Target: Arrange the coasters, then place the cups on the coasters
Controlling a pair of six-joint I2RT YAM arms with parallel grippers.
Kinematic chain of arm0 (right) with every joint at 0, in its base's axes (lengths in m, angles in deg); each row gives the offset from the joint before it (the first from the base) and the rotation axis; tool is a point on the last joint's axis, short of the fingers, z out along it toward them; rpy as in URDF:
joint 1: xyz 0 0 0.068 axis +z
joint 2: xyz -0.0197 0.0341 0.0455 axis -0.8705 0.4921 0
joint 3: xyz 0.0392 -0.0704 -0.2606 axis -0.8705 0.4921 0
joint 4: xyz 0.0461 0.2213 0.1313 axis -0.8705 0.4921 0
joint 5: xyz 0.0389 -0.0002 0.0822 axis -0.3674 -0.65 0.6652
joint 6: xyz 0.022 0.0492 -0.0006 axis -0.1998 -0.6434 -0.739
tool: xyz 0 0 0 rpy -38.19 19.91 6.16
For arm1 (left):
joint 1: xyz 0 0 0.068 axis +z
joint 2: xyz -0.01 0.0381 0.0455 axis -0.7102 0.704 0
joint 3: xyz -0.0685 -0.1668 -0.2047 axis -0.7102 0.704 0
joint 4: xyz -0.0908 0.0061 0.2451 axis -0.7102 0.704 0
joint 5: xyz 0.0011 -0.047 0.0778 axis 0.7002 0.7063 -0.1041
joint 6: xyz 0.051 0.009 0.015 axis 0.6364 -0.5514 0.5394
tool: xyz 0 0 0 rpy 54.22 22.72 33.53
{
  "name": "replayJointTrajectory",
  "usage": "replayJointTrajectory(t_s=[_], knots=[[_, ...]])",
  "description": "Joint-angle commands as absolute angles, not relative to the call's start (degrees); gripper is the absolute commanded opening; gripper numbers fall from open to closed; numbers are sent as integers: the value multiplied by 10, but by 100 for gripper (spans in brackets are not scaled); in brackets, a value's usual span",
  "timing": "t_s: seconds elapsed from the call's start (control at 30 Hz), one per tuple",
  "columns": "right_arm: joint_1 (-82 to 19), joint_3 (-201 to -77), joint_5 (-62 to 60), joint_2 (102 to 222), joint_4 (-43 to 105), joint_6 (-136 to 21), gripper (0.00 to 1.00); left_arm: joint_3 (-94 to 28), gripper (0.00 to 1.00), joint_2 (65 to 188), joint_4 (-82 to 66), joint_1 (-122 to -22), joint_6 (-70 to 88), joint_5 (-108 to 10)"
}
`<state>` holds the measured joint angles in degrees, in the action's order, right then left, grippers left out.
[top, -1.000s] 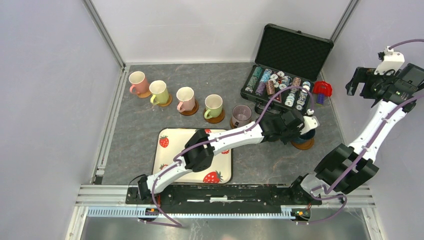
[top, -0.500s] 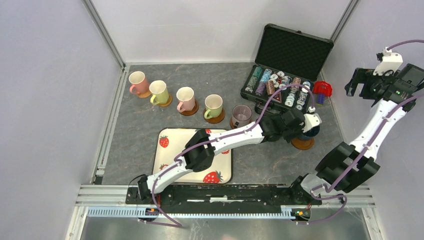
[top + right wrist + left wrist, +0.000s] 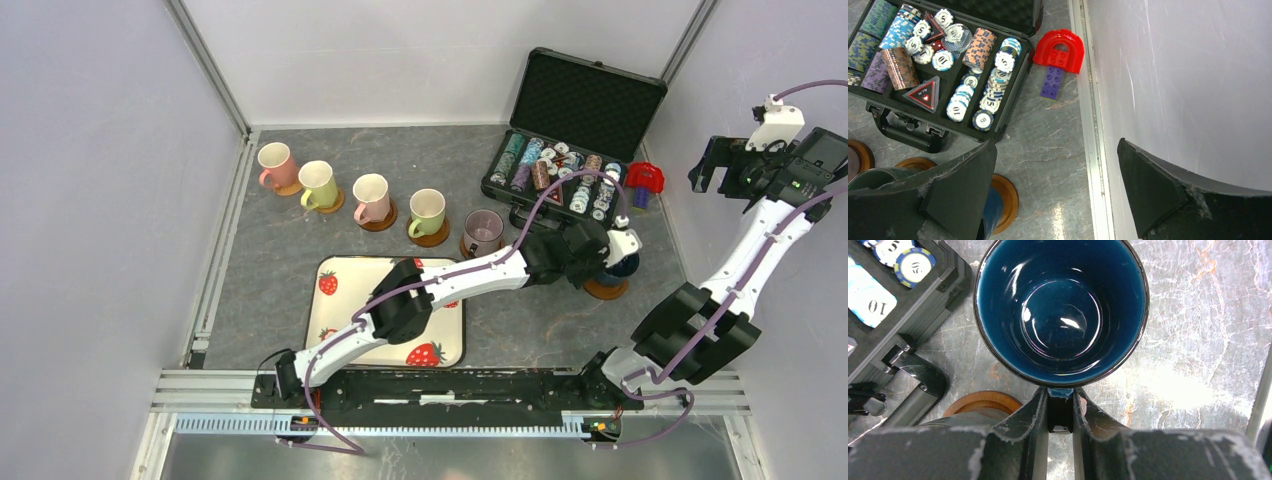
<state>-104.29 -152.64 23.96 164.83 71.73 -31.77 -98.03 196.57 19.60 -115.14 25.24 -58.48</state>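
The dark blue cup (image 3: 1060,310) is clenched by its handle in the left end effector (image 3: 1060,410) near the bare coaster (image 3: 607,290), while the right end effector (image 3: 1053,150) is held released, so a tilted, rim-straddling landing is risked if it is lowered off-centre.

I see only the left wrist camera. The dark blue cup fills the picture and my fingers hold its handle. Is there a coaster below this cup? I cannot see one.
Observer: Yes. In the top view an orange-brown coaster lies by the dark blue cup, partly hidden by it and showing on its near side. I cannot tell whether they touch.
Operator: Where is the right gripper?
Observer: The right gripper is open, raised beside the right wall, well away from the cup.
Operator: How many cups stand on coasters?
Observer: I count five in a row at the back left, from the pink cup to the mauve cup.
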Motion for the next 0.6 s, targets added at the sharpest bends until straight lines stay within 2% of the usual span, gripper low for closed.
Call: replayJointTrajectory(t_s=[0.0, 0.4, 0.5, 0.57], knots=[[-1045, -1535, 250, 1650, 706, -315, 98, -986, 12, 1966, 125, -1155, 222, -577], [-1045, -1540, 252, 1657, 702, -314, 98, -991, 16, 1976, 126, -1156, 208, -573], [-1045, -1539, 251, 1656, 703, -313, 98, -989, 23, 1976, 127, -1156, 208, -573], [-1045, -1538, 250, 1655, 703, -312, 98, -990, 33, 1975, 132, -1155, 208, -573]])
